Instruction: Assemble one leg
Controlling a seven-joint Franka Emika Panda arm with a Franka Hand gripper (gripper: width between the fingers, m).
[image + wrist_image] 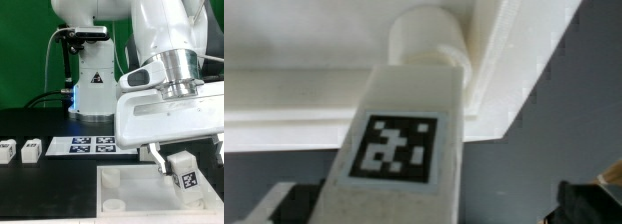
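Wrist view, leg (406, 95) with black-and-white tag (399, 148), fingers (288, 204) either side

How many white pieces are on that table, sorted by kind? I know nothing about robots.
Legs: 3 (two loose at the exterior view's left, one at the panel)
Panel: 1
Marker board: 1
Total: 5
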